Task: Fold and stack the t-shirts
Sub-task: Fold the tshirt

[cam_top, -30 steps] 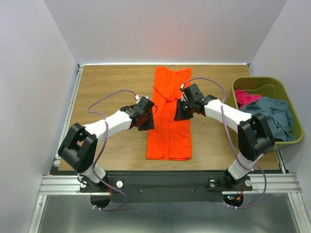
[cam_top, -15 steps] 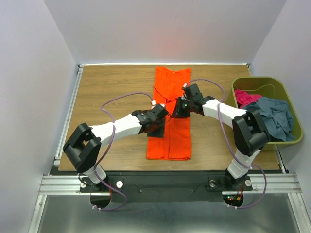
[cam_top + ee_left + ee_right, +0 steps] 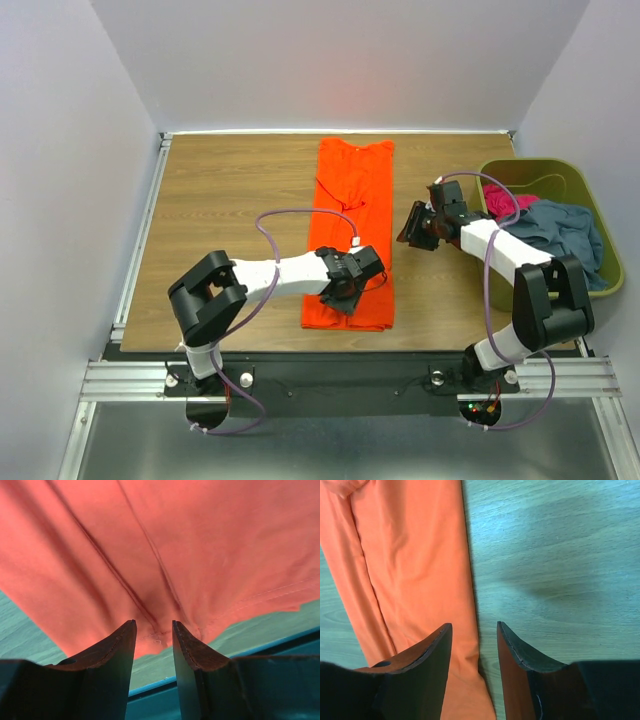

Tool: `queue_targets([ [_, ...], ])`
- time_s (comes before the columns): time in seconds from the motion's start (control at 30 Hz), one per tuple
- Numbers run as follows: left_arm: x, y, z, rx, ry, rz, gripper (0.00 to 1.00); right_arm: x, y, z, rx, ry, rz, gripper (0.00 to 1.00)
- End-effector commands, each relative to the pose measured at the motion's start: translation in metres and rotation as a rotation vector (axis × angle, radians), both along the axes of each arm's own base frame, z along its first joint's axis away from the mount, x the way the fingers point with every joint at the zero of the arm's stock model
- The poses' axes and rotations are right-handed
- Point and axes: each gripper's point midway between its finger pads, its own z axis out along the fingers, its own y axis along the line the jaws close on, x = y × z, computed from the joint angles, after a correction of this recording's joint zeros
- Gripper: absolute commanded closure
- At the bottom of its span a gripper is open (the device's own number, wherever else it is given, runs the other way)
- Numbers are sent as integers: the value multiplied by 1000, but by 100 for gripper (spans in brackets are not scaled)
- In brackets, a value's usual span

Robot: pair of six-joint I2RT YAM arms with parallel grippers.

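Orange t-shirt (image 3: pixel 352 232): folded into a long strip, flat at the table's (image 3: pixel 230 190) centre.
Left gripper (image 3: pixel 153 636): jaws parted, empty, above the strip's near hem.
Right gripper (image 3: pixel 474 636): jaws parted, empty, over bare wood beside the strip.
Other t-shirts (image 3: pixel 560 228): in the tub (image 3: pixel 590 195).

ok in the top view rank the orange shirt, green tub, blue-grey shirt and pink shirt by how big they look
1. orange shirt
2. green tub
3. blue-grey shirt
4. pink shirt
The two in the tub are bunched and partly hidden.

table (image 3: pixel 230 190): wooden top | tub (image 3: pixel 560 172): olive-green, at table's right edge
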Motion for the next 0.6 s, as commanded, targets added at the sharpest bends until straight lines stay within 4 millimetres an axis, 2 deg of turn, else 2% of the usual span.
queue_targets([
  [0.0,2,3,11,32,-30,-15,54,-2,-6,7,-22,-32,9,53],
  [0.2,-8,5,1,61,2,-41,55,-3,-2,9,-6,-29,19,52],
  [0.4,-18,-3,-2,57,19,-69,55,-4,-1,8,-1,-23,20,52],
  [0.57,-20,2,-8,81,28,-67,55,-5,-1,6,1,-19,22,52],
])
